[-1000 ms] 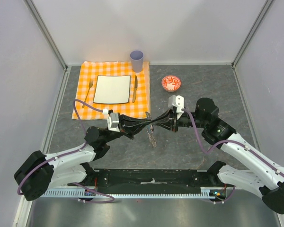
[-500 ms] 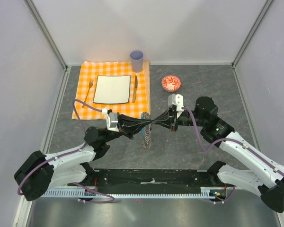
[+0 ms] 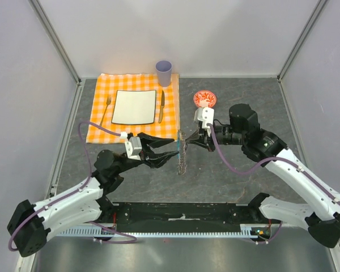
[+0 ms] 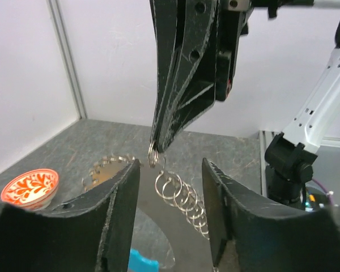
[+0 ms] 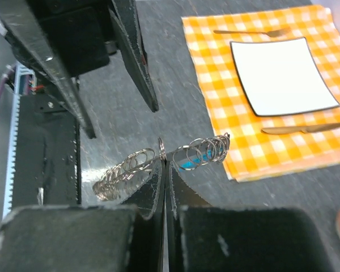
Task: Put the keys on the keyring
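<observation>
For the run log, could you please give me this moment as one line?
right gripper: shut on grey metal coil keyring with blue plastic segment | left gripper: open, facing it | key: not visible

The keyring [image 3: 183, 157] is seen between the two tools, over the grey worktop [image 3: 238, 170], just off the near right corner of the orange checked cloth [image 3: 99, 131]. The right tool [image 3: 188, 141] is closed on its upper end. The left tool [image 3: 174, 147] is spread wide, tips just beside the chain. On the cloth, a white plate [image 3: 134, 106] is flanked by fork [image 3: 106, 109] and knife [image 3: 161, 106]. A purple cup [image 3: 164, 72] and red bowl [image 3: 204, 100] are noted further back.
</observation>
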Robot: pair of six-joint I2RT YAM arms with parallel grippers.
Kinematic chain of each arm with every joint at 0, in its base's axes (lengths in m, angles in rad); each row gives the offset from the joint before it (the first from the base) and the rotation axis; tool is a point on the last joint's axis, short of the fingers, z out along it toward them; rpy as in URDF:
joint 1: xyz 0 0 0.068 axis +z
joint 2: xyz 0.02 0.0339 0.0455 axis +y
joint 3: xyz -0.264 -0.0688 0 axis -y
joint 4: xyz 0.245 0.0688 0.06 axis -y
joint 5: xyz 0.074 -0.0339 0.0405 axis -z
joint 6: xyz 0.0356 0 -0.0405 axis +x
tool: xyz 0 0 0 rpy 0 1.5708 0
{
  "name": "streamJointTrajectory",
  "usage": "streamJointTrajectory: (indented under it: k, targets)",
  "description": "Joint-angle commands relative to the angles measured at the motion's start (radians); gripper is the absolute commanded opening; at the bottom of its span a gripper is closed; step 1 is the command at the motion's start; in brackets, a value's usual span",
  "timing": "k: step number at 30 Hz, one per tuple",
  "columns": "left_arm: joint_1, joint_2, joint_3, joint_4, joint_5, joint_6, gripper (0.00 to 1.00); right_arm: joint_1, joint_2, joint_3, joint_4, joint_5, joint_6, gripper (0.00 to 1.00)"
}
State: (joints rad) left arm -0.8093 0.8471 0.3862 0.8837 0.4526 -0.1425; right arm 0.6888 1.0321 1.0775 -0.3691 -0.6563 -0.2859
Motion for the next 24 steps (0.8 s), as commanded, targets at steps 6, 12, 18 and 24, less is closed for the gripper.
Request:
streamJointTrajectory:
  k: [6,12,18,24]
  targets:
    - [-0.002,0.003,0.184,-0.468,-0.002,0.234,0.64,0.081,0.178,0.418,-0.52,0.229,-0.272,0.0]
    - [-0.004,0.026,0.24,-0.5,0.031,0.242,0.66,0.196,0.269,0.553,-0.671,0.415,-0.308,0.0]
    - [-0.004,0.017,0.241,-0.508,0.061,0.288,0.63,0.245,0.286,0.582,-0.711,0.465,-0.322,0.0]
    - [-0.002,0.05,0.267,-0.509,0.118,0.313,0.53,0.271,0.292,0.585,-0.712,0.485,-0.332,0.0]
